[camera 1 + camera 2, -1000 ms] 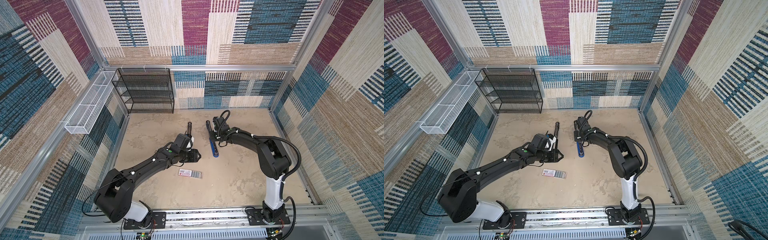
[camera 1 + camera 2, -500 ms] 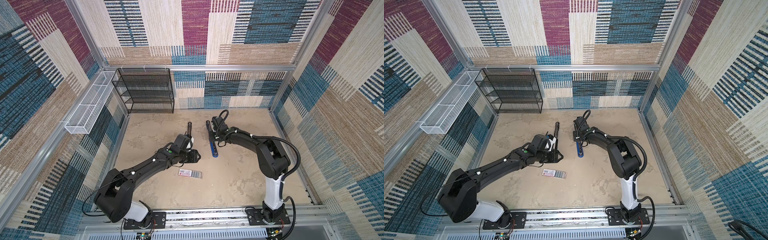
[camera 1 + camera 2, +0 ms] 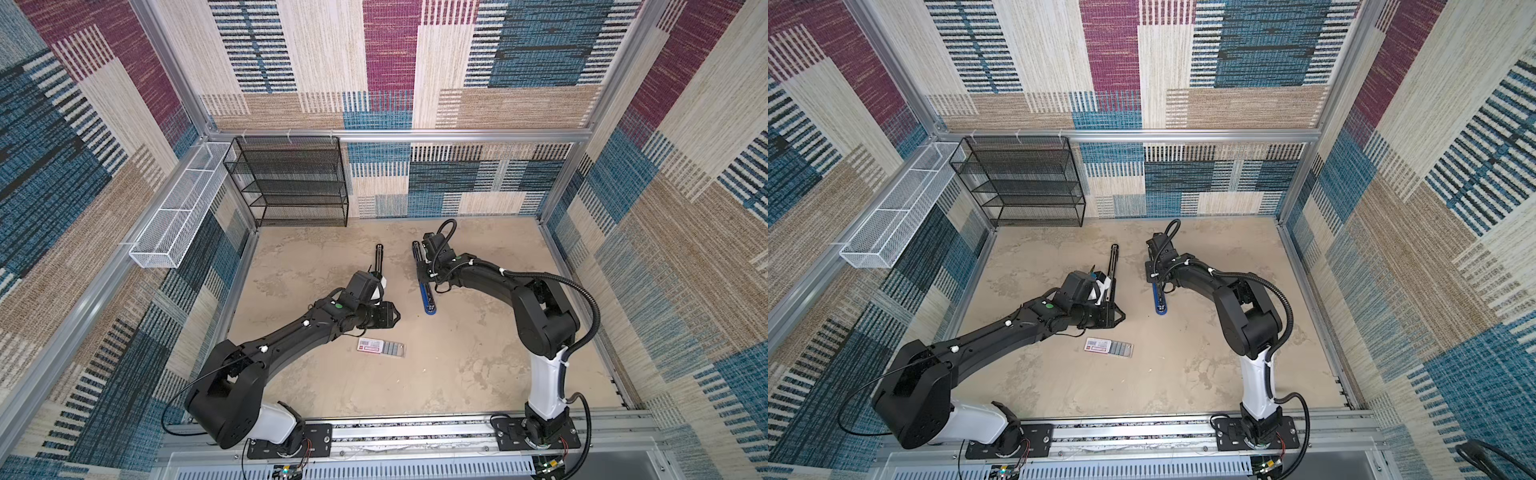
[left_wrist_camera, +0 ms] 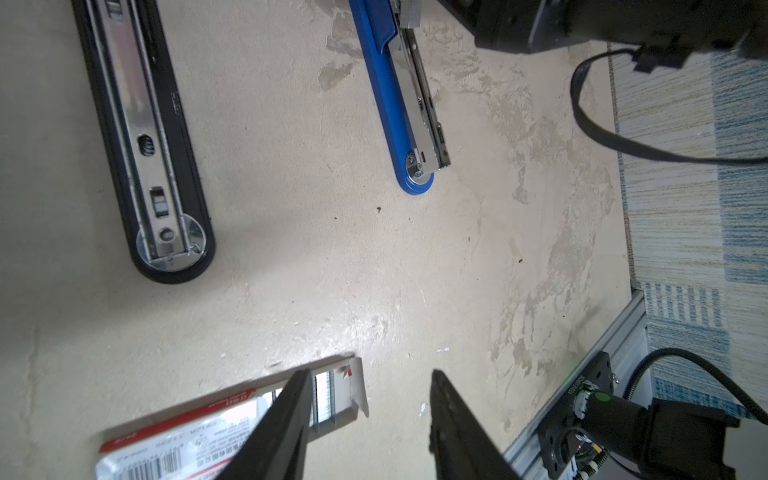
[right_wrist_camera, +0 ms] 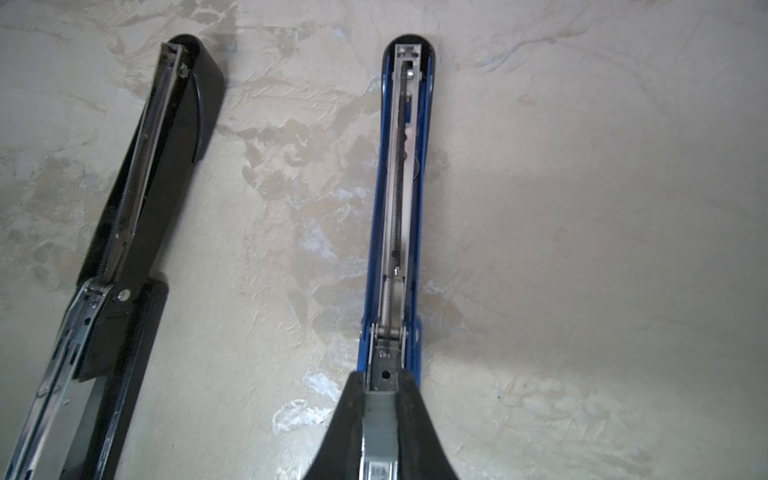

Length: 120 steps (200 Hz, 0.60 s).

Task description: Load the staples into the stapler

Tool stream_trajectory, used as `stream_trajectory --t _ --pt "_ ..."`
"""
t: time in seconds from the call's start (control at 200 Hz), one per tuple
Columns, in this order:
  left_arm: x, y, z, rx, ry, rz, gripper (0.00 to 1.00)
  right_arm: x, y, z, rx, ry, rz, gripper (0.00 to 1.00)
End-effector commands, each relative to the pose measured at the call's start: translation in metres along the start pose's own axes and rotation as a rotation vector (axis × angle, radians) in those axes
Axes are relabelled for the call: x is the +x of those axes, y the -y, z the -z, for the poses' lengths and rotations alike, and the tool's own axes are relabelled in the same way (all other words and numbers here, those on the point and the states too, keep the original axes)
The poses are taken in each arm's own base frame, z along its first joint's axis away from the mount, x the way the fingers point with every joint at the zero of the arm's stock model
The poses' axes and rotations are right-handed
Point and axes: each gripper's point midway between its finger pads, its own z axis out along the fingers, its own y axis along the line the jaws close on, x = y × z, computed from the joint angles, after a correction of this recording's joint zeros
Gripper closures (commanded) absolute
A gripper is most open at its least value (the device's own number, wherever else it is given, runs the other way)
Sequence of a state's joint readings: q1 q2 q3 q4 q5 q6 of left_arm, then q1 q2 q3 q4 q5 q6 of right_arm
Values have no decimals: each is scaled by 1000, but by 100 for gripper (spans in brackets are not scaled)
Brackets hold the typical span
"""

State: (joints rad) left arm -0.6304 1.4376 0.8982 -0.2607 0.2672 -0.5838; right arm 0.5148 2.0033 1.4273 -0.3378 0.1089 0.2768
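Patterned woven walls close in the beige counter (image 3: 478, 353) on three sides, and a metal rail runs along its front edge. In both top views a black mesh shelf (image 3: 291, 183) stands in the back left corner and a white wire basket (image 3: 178, 212) hangs on the left wall. The right half and the front of the counter lie bare. The black stapler (image 3: 379, 259) and the blue stapler (image 3: 427, 297) lie folded open side by side at mid-counter, apart from each other. The staples (image 3: 381, 347), in a clear tray with a red-and-white card box, lie flat nearer the front, apart from both staplers. The left pincer (image 3: 395, 316) hangs between the black stapler and the staples. The right pincer (image 3: 424, 276) sits over the middle of the blue stapler.

From the left wrist, the left pincer (image 4: 370, 374) has its jaws apart with mostly bare counter between them. One finger crosses in front of the staples (image 4: 208, 428), whose open end shows within the gap. That finger does not touch the box.

From the right wrist, the right pincer (image 5: 381, 380) holds a grey strip of staples over the metal channel of the blue stapler (image 5: 401, 187) near the hinge, with the black stapler (image 5: 137, 199) alongside, not touching
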Motion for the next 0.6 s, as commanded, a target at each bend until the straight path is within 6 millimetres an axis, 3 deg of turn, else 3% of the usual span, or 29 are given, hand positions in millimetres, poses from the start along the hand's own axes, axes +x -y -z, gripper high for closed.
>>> stream_trajectory --t 0.0,0.596 --pt "-3 1 2 6 16 8 51 1 0 -2 4 -4 -12 84" --pt "-2 0 4 1 23 13 51 16 2 0 49 -14 4 83"
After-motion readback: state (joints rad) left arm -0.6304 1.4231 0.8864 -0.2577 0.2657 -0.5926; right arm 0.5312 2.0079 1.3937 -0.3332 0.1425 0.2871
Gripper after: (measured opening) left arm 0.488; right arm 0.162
